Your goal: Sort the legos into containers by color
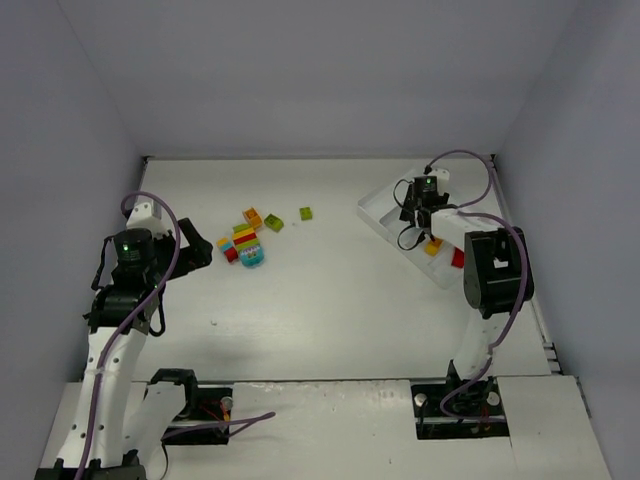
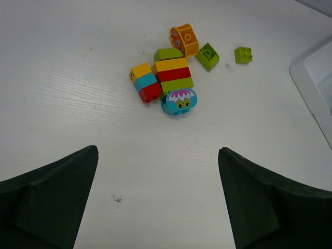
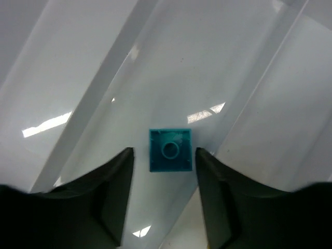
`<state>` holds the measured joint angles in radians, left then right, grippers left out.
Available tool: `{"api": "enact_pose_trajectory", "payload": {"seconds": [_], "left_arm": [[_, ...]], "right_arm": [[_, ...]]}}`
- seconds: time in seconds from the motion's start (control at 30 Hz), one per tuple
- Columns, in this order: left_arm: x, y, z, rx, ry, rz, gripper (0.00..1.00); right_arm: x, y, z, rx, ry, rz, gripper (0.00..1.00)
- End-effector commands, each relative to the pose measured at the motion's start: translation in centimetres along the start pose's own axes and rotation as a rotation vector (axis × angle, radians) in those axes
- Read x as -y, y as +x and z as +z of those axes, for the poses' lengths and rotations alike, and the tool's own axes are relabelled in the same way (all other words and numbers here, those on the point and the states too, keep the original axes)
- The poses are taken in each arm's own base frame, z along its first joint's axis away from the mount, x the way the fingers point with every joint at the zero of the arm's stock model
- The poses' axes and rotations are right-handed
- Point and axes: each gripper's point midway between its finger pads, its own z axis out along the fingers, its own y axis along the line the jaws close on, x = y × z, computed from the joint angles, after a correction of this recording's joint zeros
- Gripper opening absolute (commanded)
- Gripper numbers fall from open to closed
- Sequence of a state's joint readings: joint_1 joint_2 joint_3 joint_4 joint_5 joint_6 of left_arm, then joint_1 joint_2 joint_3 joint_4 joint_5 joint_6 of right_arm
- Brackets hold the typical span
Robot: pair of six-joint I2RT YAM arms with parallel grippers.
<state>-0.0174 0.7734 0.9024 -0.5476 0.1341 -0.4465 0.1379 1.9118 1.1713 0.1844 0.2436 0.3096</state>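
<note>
The right gripper (image 3: 164,151) is released: both fingers stand apart from the teal brick (image 3: 170,149). The brick lies hollow side up in one compartment of the white tray (image 3: 93,98), near the divider at its 3 o'clock. The left gripper (image 2: 158,149) is spread wide and holds nothing. The pile of legos (image 2: 166,78) lies on the table (image 2: 78,78) at its 12 o'clock.

I think two things may go wrong. If the right fingers rise crookedly, one may catch the brick and tip it over the divider. In the pile, a yellow, red and lime stack (image 2: 172,73) looks joined, so one grasp may carry mixed colours.

No writing is readable; only printed eyes on a round teal piece (image 2: 179,101).
</note>
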Motion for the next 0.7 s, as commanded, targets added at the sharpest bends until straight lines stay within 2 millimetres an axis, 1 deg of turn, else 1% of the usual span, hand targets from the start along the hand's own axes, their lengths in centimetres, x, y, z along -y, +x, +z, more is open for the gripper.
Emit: {"api": "enact_pose_trajectory", "payload": {"seconds": [0.0, 0.03, 0.07, 0.1, 0.17, 0.2, 0.3, 0.33, 0.37, 0.4, 0.43, 0.47, 0.5, 0.53, 0.57, 0.6, 0.63, 0.67], "left_arm": [[0.8, -2.0, 0.1, 0.061, 0.029, -0.001, 0.92], [0.8, -2.0, 0.0, 0.063, 0.029, -0.001, 0.92], [0.7, -2.0, 0.1, 0.060, 0.028, 0.000, 0.93], [0.8, -2.0, 0.1, 0.060, 0.028, -0.001, 0.92], [0.7, -2.0, 0.1, 0.060, 0.027, -0.002, 0.92], [0.8, -2.0, 0.1, 0.060, 0.028, -0.002, 0.92], [0.7, -1.9, 0.1, 0.059, 0.025, -0.002, 0.92], [0.7, -2.0, 0.0, 0.063, 0.025, -0.002, 0.92], [0.7, -2.0, 0.1, 0.059, 0.025, -0.001, 0.92], [0.7, -2.0, 0.1, 0.058, 0.025, -0.002, 0.92], [0.7, -2.0, 0.1, 0.059, 0.025, -0.002, 0.92], [0.7, -2.0, 0.1, 0.058, 0.025, -0.002, 0.92], [0.7, -1.9, 0.2, 0.055, 0.023, -0.003, 0.92], [0.6, -1.8, 0.2, 0.052, 0.022, -0.001, 0.92], [0.6, -1.8, 0.3, 0.050, 0.023, -0.001, 0.92], [0.6, -1.9, 0.3, 0.052, 0.022, -0.003, 0.92], [0.6, -1.9, 0.2, 0.054, 0.021, -0.003, 0.92], [0.6, -1.9, 0.3, 0.053, 0.021, -0.003, 0.92]], "right_arm": [[-1.1, -4.5, -1.3, 0.098, -0.046, 0.031, 0.57], [-1.5, -4.7, -1.6, 0.105, -0.061, 0.024, 0.60], [-1.8, -5.1, -2.0, 0.114, -0.075, 0.009, 0.62], [-2.4, -5.8, -2.9, 0.136, -0.095, 0.002, 0.62], [-3.5, -6.7, -4.1, 0.169, -0.124, -0.026, 0.66], [-4.1, -7.4, -5.0, 0.191, -0.141, -0.045, 0.67], [-8.3, -8.0, -7.2, 0.229, -0.263, -0.120, 0.67], [-10.6, -7.5, -8.2, 0.229, -0.322, -0.156, 0.67], [-12.2, -7.9, -8.9, 0.241, -0.365, -0.173, 0.67], [-13.8, -7.1, -9.1, 0.227, -0.413, -0.203, 0.68], [-16.0, -6.4, -9.9, 0.224, -0.465, -0.232, 0.69], [-17.3, -6.7, -10.4, 0.232, -0.497, -0.243, 0.71], [-18.5, -5.6, -9.9, 0.212, -0.517, -0.264, 0.73], [-19.5, -5.2, -10.0, 0.208, -0.534, -0.279, 0.73], [-21.4, -4.3, -10.1, 0.201, -0.561, -0.306, 0.74], [-22.3, -3.8, -10.1, 0.199, -0.572, -0.321, 0.77], [-23.2, -3.4, -10.1, 0.198, -0.583, -0.336, 0.77], [-24.5, -1.9, -9.7, 0.177, -0.595, -0.362, 0.77]]}}
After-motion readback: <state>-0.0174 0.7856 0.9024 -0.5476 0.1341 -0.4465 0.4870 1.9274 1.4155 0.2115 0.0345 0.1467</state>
